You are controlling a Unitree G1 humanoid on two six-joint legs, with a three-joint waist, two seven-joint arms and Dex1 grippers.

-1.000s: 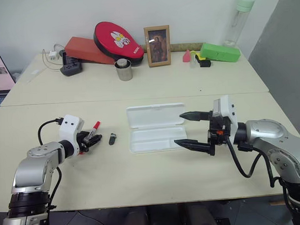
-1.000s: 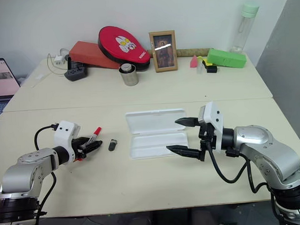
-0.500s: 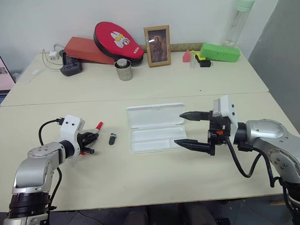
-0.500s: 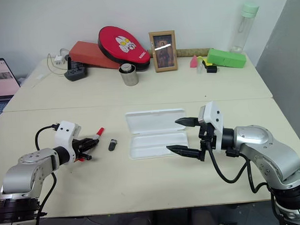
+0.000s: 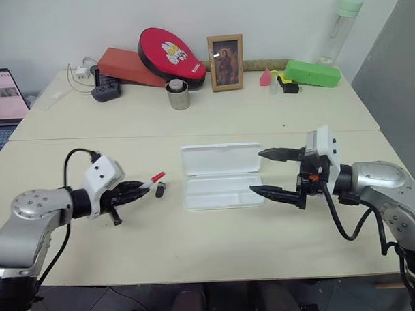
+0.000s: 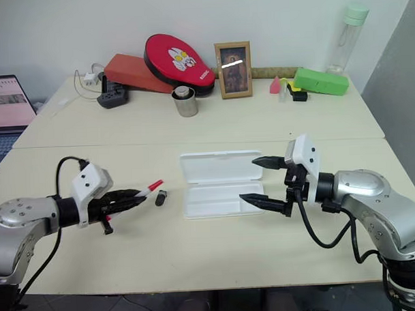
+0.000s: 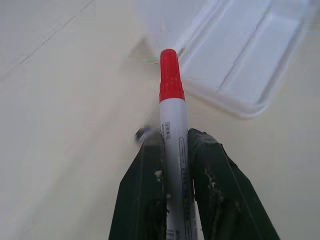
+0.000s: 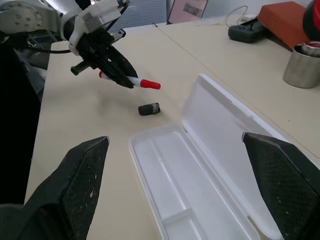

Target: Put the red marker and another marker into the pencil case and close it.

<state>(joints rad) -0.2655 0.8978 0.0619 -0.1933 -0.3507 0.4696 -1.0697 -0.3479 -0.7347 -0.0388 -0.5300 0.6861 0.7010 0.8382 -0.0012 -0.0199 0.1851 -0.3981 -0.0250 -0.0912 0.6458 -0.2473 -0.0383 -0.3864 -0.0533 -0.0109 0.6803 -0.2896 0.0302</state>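
Note:
The red marker [image 5: 154,178], white-barrelled with a red cap, is clamped in my left gripper [image 5: 136,189] and held off the table, cap pointing toward the pencil case [image 5: 220,177]. In the left wrist view the marker [image 7: 172,125] runs between the two fingers [image 7: 215,170]. The white case lies open in the middle of the near table, lid flat behind the tray [image 8: 170,175]. My right gripper [image 5: 257,172] stands open at the case's right end, fingers spread wide with nothing between them. Another marker is out of view.
A small black stubby object [image 5: 162,190] lies between the left gripper and the case. On the far table stand a metal cup [image 5: 178,95], a photo frame [image 5: 225,54], a red paddle case [image 5: 170,53], a green box [image 5: 312,72] and a bottle [image 5: 342,29]. A laptop [image 5: 4,101] sits far left.
My left gripper has closed on the red marker, raised it off the table and swung it right toward the case. The right gripper has stayed in place. The camera has shifted slightly.

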